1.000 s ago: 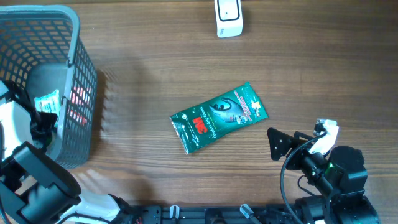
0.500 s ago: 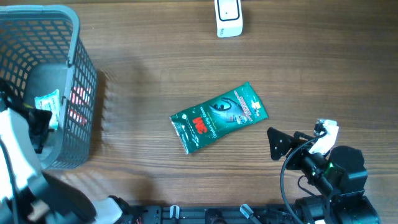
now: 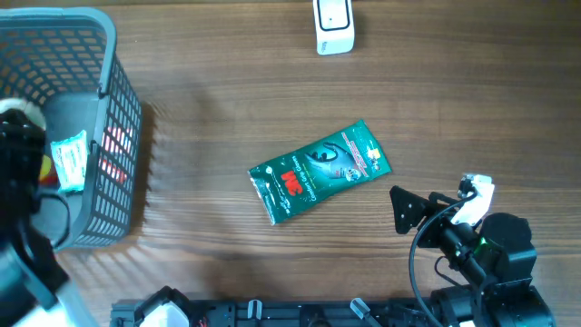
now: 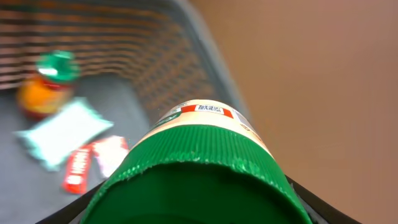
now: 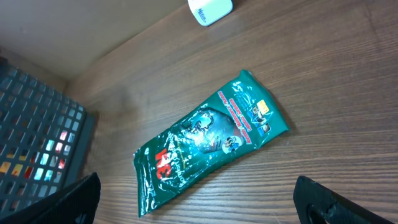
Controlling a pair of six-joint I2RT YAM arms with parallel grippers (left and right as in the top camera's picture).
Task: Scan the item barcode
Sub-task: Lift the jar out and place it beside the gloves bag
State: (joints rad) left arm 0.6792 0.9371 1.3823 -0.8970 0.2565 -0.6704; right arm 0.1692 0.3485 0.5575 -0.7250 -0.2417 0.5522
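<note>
In the left wrist view a jar [image 4: 198, 155] with a ribbed green lid and a pale label fills the frame. My left gripper [image 4: 193, 213] is shut on it, with its dark fingers [image 4: 314, 202] showing at either side. The jar hangs above the grey basket [image 3: 116, 136] at the left. In the overhead view only the left arm [image 3: 20, 159] shows over the basket. The white scanner [image 3: 333, 25] stands at the far edge. My right gripper [image 5: 199, 205] is open and empty near the front right, apart from the green packet [image 3: 320, 170].
The green foil packet [image 5: 208, 140] lies flat mid-table. Down in the basket lie an orange bottle with a green cap [image 4: 45, 93], a pale sachet [image 4: 65, 132] and red sticks [image 4: 78, 168]. The basket's wall [image 4: 180, 62] rises beside the jar.
The left arm has moved away from the table's front edge and further over the basket. The right arm and the green packet have not moved.
</note>
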